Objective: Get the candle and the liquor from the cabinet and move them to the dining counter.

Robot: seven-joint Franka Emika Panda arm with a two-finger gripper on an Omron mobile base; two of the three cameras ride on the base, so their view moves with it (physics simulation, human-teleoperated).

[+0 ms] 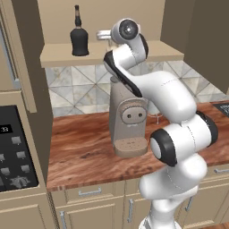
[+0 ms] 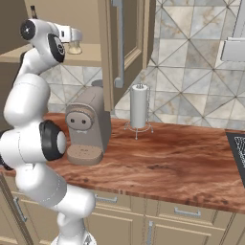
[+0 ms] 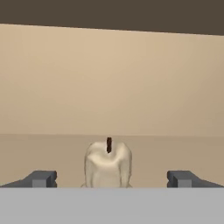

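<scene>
Now the candle [image 3: 108, 164] stands upright on the cabinet [image 1: 58, 27] shelf, its dark wick pointing straight up, set back from the shelf's front edge. The gripper [image 3: 112, 178] has its jaws spread wide, and the candle sits right between the two fingertips [image 3: 43, 178], apart from both. Further along the same shelf, the liquor [image 1: 79, 35] stands upright too, neck up, near the front edge.

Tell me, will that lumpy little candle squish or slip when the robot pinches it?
Probably not squish: the candle looks like a solid, stubby lump. Its bumpy, rounded sides might let it twist or slip a bit between the open gripper fingers. It sits low and wide on the cabinet shelf, so a nudge would likely slide it, not tip it.
</scene>
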